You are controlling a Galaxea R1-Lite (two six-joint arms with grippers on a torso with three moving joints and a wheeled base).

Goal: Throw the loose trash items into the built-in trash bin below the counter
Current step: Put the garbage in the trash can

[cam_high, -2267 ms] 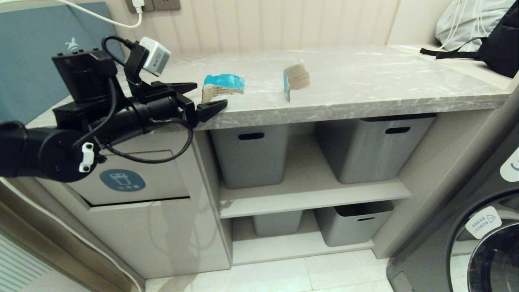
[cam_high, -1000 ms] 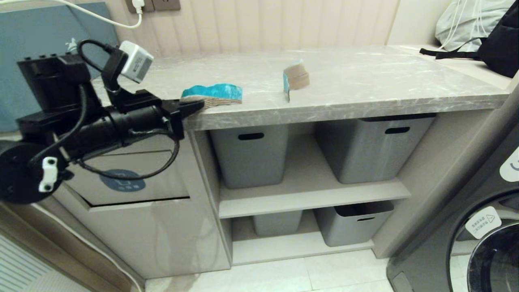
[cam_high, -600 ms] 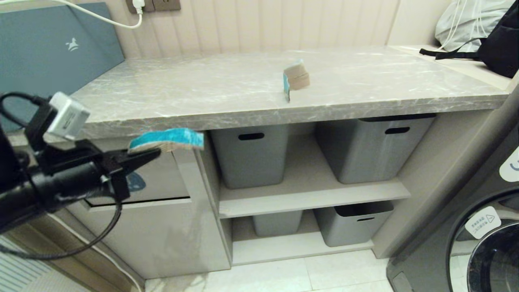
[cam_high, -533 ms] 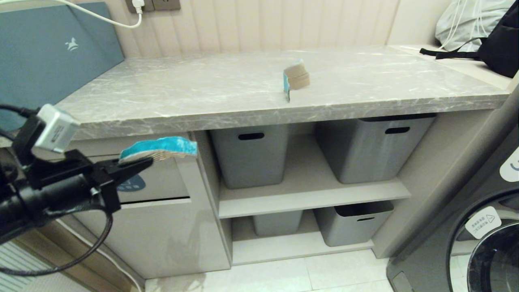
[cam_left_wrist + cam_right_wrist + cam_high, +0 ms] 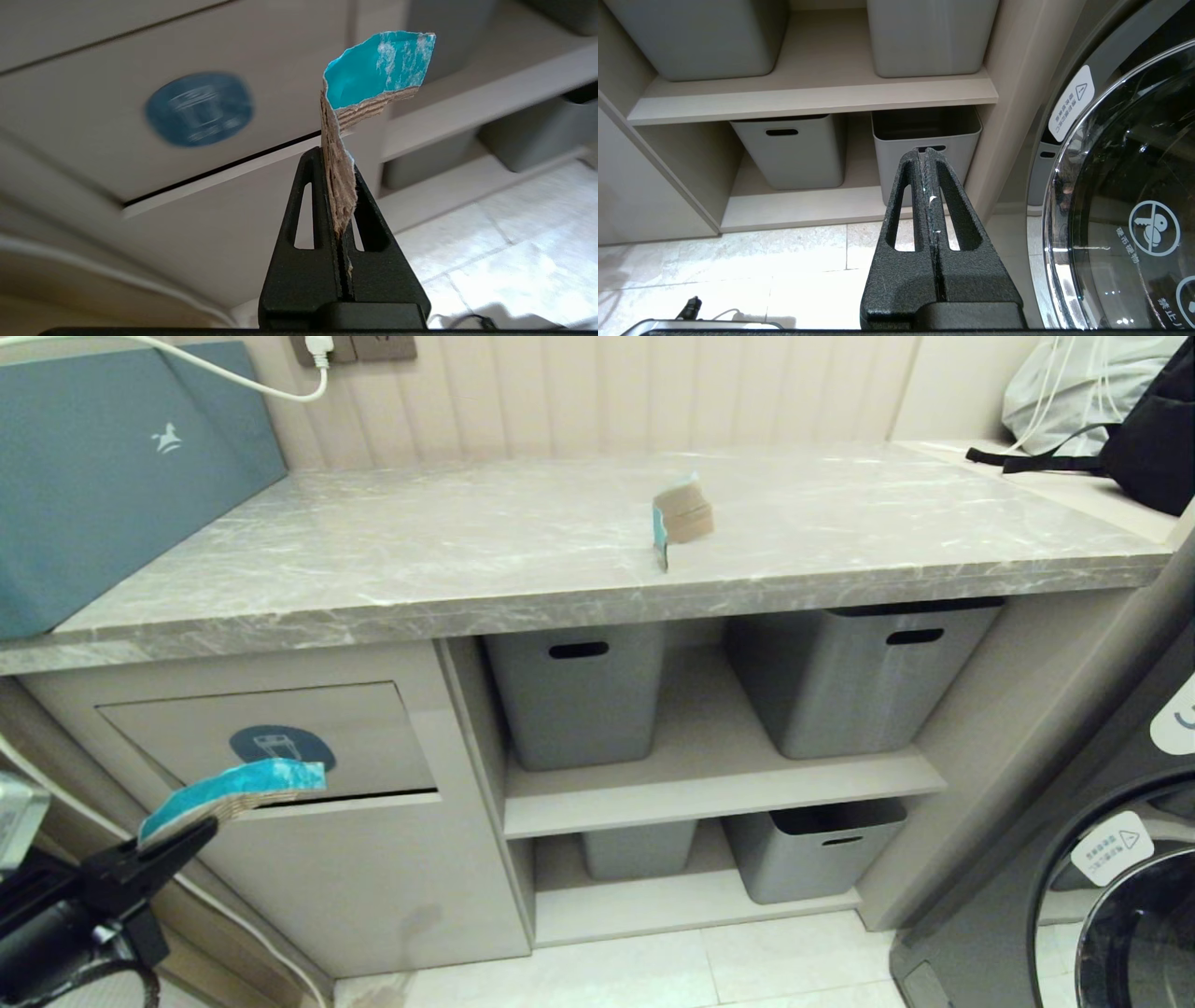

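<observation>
Your left gripper [image 5: 191,831] pinches a turquoise cardboard scrap [image 5: 233,791] just before the trash bin flap [image 5: 271,737], below the counter [image 5: 280,616]. Another scrap [image 5: 681,518] stands mid-counter. Right gripper [image 5: 927,161] is closed, empty, facing grey bins [image 5: 924,135].

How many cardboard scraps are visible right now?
2. A turquoise-faced scrap is clamped in the left gripper before the trash bin flap; another scrap sits on the counter. Others may be hidden.

The worktop [image 5: 392,560] looks like polished grey marble with white veins, and the bin flap [image 5: 364,728] is smooth matt beige. The turquoise scrap [image 5: 373,79] is rough corrugated cardboard with a torn glossy print; the storage bins [image 5: 579,700] look like matt grey plastic.
</observation>
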